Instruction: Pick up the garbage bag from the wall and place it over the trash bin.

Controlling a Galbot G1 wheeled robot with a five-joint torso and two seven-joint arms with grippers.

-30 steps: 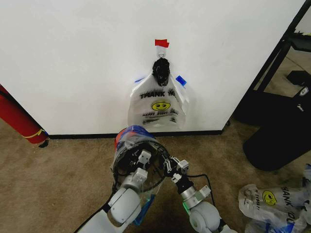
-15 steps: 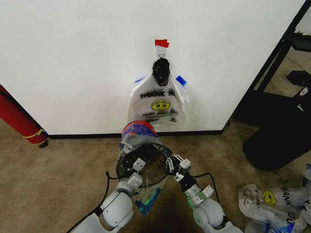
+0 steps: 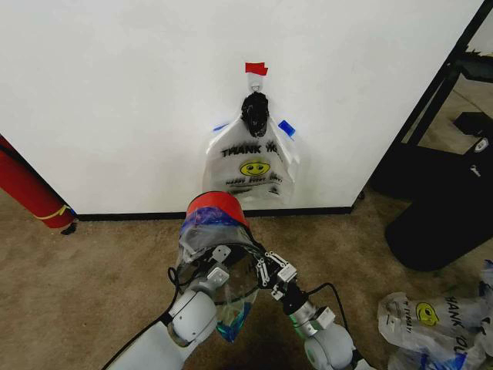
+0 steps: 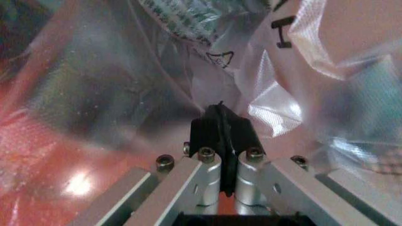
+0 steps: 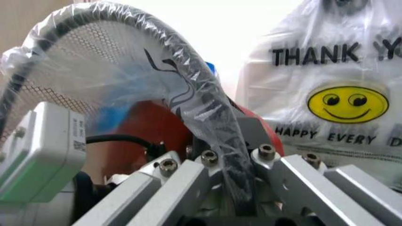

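Brown carpet [image 3: 92,270] (white wall [image 3: 115,92] behind)

**Pale arms, metal fingers**

Below the bin [image 3: 218,231], both arms are rounded shells of light grey-white. The left arm [image 3: 181,327] ends in a bulbous joint; the right arm [image 3: 327,351] carries a green band near its wrist (plus a small white box with a printed label). A thin black cable loops beside each wrist. The left gripper [image 4: 221,129] has silvery bars, hex-socket screws and black fingertips. The right gripper [image 5: 234,162] has the same silvery bars and screws.
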